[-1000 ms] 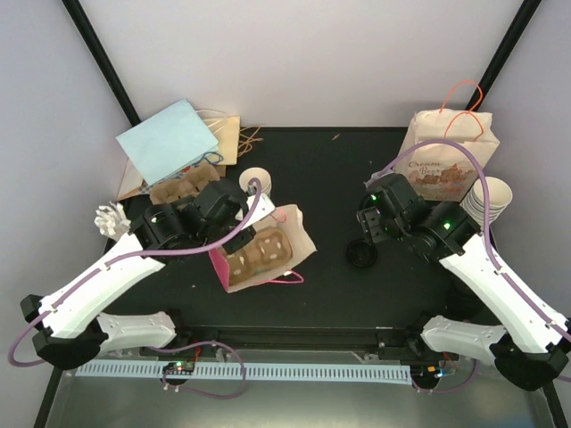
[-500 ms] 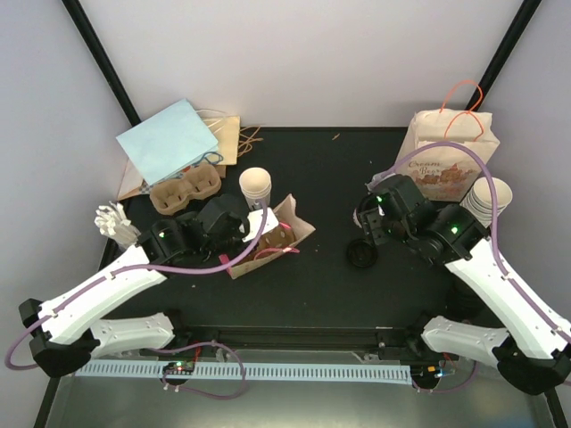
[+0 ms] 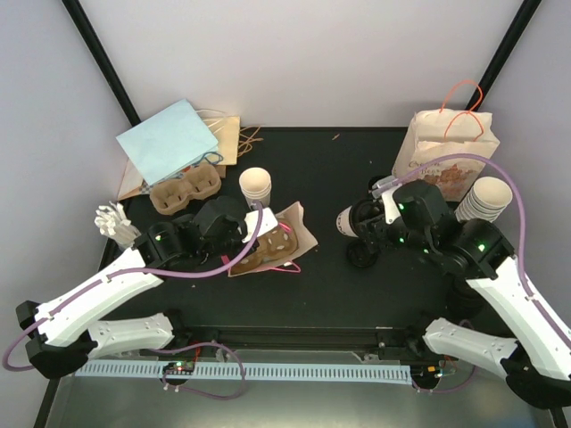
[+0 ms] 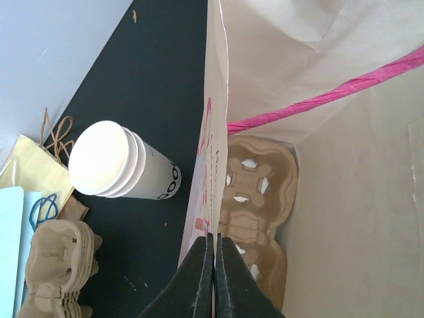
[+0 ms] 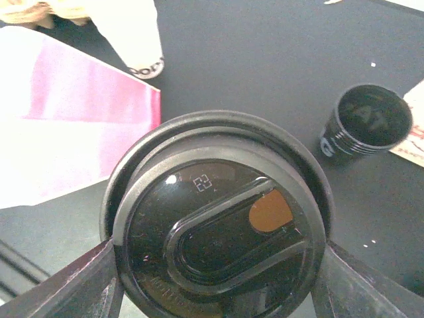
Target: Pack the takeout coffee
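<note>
A lidded takeout coffee cup point(image 3: 348, 222) is held sideways above the table, my right gripper point(image 3: 368, 223) shut on it. Its black lid point(image 5: 215, 218) fills the right wrist view between my right gripper's point(image 5: 218, 255) fingers point(image 5: 79, 285). To its left lies the paper bag point(image 3: 297, 228) with pink handles point(image 4: 344, 89), mouth open. A brown cardboard cup carrier point(image 4: 258, 199) sits inside, also seen from above point(image 3: 268, 250). My left gripper point(image 4: 213, 240) is shut on the bag's side wall point(image 4: 215, 132), at the bag's left edge point(image 3: 256, 223).
A stack of white paper cups point(image 3: 255, 185) stands just behind the bag. Black lids point(image 3: 361, 256) are stacked below the held cup. More cups point(image 3: 486, 201) and a printed brown bag point(image 3: 446, 152) are at right. A blue bag point(image 3: 168, 143) and spare carriers point(image 3: 183, 189) are at back left.
My left gripper has kept its grip on the bag. My right gripper has turned and shifted right; the cup now shows, pointing left toward the bag.
</note>
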Robot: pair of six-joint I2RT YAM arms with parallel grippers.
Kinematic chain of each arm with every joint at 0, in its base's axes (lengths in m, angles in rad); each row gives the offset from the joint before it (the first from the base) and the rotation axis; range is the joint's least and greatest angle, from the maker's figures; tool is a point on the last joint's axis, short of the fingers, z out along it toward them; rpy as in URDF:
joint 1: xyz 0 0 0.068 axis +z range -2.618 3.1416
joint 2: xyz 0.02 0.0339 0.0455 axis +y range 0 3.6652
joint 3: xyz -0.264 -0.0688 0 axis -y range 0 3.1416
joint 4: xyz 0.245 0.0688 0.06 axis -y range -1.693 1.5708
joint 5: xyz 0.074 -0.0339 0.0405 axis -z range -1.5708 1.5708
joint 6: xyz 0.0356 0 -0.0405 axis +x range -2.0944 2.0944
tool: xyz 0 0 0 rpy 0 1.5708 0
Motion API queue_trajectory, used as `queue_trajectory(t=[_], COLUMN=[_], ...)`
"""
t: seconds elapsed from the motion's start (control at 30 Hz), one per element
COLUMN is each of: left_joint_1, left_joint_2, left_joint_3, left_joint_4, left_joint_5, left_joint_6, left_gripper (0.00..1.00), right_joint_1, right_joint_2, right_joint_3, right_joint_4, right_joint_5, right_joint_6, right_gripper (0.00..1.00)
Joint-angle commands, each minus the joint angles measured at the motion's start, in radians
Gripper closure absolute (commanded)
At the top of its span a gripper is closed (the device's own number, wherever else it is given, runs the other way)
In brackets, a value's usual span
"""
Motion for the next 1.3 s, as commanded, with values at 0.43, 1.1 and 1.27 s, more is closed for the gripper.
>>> queue_trajectory(t=[0.43, 1.1, 1.27], left_joint_1=[-0.006, -0.007, -0.007], left_joint_2=[-0.017, -0.004, -0.009], left_joint_3=[0.026, 0.022, 0.026], left_joint_4=[0.023, 0.034, 0.040], left_joint_5=[-0.095, -0.106, -0.114], left_joint_6=[0.037, 0.050, 0.058], left_gripper=[0.98, 0.98, 0.98], right_joint_1=[-0.002, -0.002, -0.002], right_joint_2=[-0.111, -0.174, -0.163], right_joint_3=[0.079, 0.035, 0.017], right_joint_4=[0.078, 0.174, 0.212], right_joint_5=[-0.279, -0.483, -0.515], right_joint_6=[-0.074, -0.087, -0.080], right_gripper=[0.36, 0.37, 0.37])
